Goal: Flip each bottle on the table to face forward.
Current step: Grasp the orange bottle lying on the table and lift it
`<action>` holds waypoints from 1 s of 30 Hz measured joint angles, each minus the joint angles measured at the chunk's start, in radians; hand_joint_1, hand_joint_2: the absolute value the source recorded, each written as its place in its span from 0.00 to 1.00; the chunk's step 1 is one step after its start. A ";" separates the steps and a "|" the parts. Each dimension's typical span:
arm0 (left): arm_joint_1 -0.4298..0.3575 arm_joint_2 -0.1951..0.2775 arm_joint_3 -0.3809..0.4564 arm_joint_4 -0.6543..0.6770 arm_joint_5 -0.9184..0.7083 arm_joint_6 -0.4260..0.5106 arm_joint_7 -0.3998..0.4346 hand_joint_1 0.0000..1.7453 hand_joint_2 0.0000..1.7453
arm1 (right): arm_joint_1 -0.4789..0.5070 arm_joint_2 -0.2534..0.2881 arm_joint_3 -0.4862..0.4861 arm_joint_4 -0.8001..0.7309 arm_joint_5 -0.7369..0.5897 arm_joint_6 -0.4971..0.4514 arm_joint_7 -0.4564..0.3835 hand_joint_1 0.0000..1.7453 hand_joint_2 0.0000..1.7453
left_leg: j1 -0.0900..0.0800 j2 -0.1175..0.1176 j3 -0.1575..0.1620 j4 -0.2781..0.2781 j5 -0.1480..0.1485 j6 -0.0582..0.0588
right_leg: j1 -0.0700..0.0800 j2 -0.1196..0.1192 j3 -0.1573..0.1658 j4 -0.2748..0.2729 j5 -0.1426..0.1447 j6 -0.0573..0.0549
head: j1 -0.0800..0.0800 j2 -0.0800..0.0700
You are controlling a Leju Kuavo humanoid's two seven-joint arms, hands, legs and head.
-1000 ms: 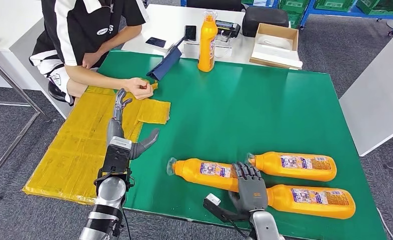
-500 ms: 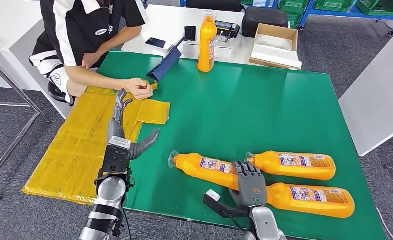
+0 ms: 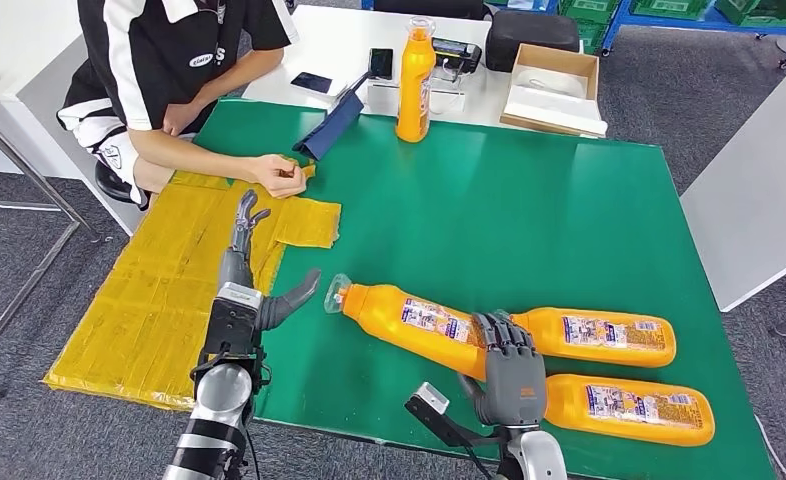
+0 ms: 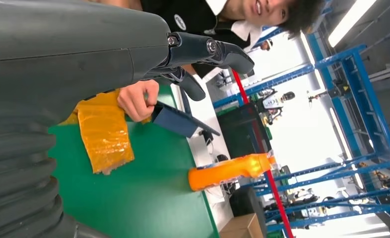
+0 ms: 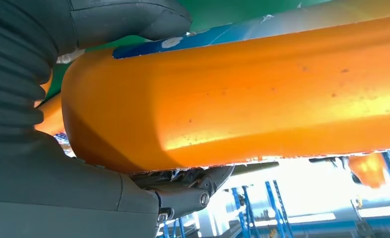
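Orange bottles, four on or over the green worktop (image 3: 529, 200): one upright bottle (image 3: 414, 85) stands at the far edge, two lie on their sides near the robot, one is held raised in the right hand. Of those, the far lying bottle (image 3: 594, 337) and the near lying bottle (image 3: 629, 408) rest flat with labels up. The held bottle (image 3: 409, 320) is gripped at its base end by the right hand (image 3: 512, 375), cap end pointing off toward the left hand and seemingly tilted up; the right wrist view shows thumb and fingers wrapped around its orange body, so the grip looks firm. Judged progress: early to middle, one flip under way, two lying bottles left; whether the upright one counts as done I cannot tell. Left hand (image 3: 259, 275) hovers over the worktop's left edge beside the yellow mat (image 3: 159, 300), fingers spread and holding nothing. A seated person's hand (image 3: 274, 175) rests on the mat's far end.
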 joint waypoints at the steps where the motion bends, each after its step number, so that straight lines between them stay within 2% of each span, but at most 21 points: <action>1: 0.001 0.000 0.000 0.000 0.006 -0.006 0.000 0.00 1.00 | 0.008 0.004 -0.001 -0.016 -0.021 -0.006 -0.020 1.00 1.00 | 0.000 0.000 0.000 0.000 0.000 0.000 | 0.000 0.000 0.000 0.000 0.000 0.000 | 0.000 0.000; 9: 0.028 -0.002 0.000 -0.022 0.072 -0.078 -0.001 0.00 1.00 | 0.068 0.030 0.011 -0.201 -0.209 -0.038 -0.121 1.00 1.00 | 0.000 0.000 -0.001 0.000 0.000 0.000 | 0.000 0.000 -0.001 0.000 0.000 0.000 | 0.000 0.000; 22: 0.038 -0.003 0.000 -0.028 0.084 -0.092 -0.001 0.00 1.00 | 0.083 0.032 0.012 -0.258 -0.238 -0.041 -0.140 1.00 1.00 | 0.000 0.000 -0.001 0.000 0.000 0.000 | 0.000 0.000 -0.001 0.000 0.000 0.000 | 0.000 0.000; 23: 0.039 -0.004 0.000 -0.029 0.118 -0.139 0.007 0.00 1.00 | 0.088 0.036 0.009 -0.273 -0.281 -0.042 -0.173 1.00 1.00 | 0.000 0.000 -0.001 0.000 0.000 0.000 | 0.000 0.000 -0.001 0.000 0.000 0.000 | 0.000 0.000; 26: 0.042 -0.003 -0.010 -0.011 0.276 -0.378 0.042 0.00 1.00 | 0.099 0.055 -0.011 -0.320 -0.477 0.010 -0.299 1.00 1.00 | 0.000 0.000 -0.001 0.000 0.000 0.000 | 0.000 0.000 -0.001 0.000 0.000 0.000 | 0.000 0.000; 30: 0.042 0.004 -0.049 0.020 0.379 -0.534 0.056 0.00 1.00 | 0.082 0.066 -0.029 -0.312 -0.569 0.128 -0.357 1.00 1.00 | 0.000 0.000 -0.002 0.000 0.000 0.000 | 0.000 0.000 -0.002 0.000 0.000 0.000 | 0.000 0.000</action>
